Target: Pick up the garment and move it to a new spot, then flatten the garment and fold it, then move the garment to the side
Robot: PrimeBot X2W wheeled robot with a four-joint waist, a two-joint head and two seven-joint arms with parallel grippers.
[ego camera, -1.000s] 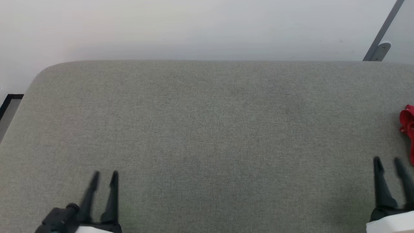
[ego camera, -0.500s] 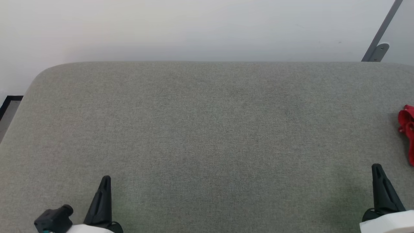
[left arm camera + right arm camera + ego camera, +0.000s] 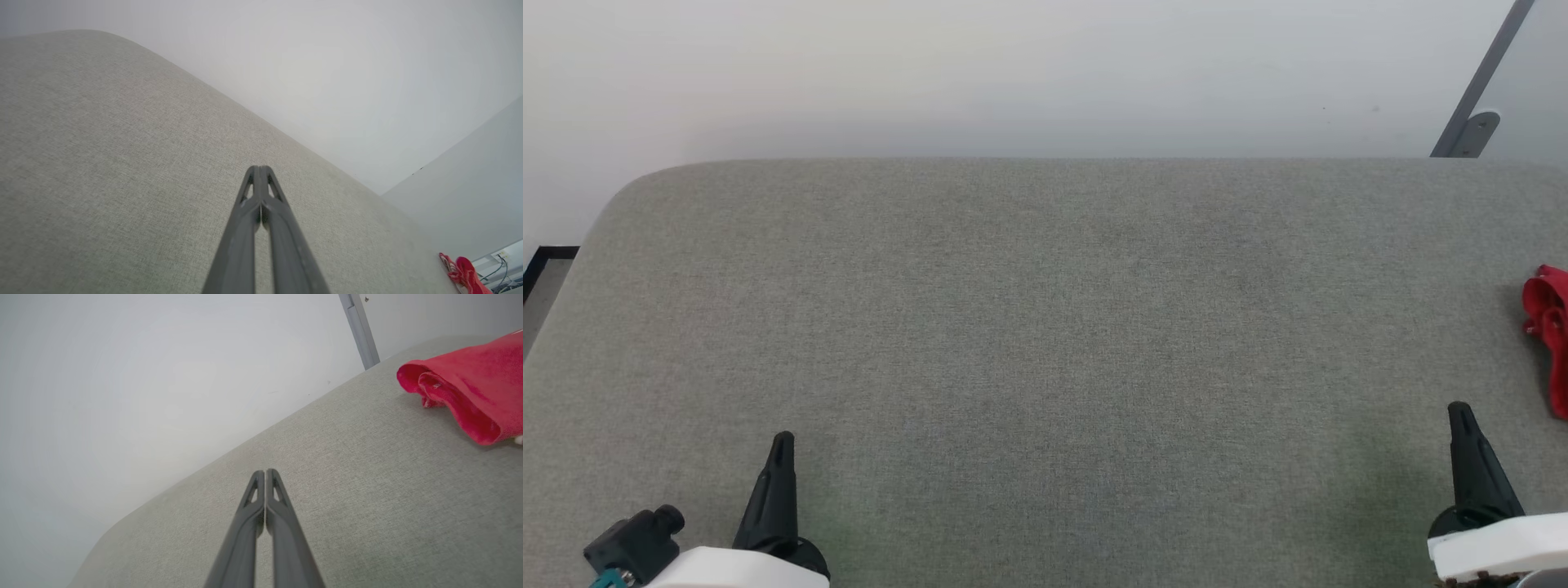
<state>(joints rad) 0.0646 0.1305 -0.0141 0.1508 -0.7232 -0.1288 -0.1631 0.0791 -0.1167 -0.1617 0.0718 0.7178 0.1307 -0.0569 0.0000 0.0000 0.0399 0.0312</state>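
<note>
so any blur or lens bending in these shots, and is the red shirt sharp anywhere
Head view: even soft light, no glare, left pincer and right pincer crisp, shirt cut by the right edge. Left wrist view: wide lens bows the far edge of the grey surface. Right wrist view: shirt close and slightly soft, faint shadow beneath it.

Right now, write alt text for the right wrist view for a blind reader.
The right gripper, shut and empty, points across a grey fabric surface. A bunched red garment lies on it at upper right, apart from the gripper.

Grey fabric surface (image 3: 1045, 327), plain white wall (image 3: 1013, 73), grey post (image 3: 1482, 82)
</note>
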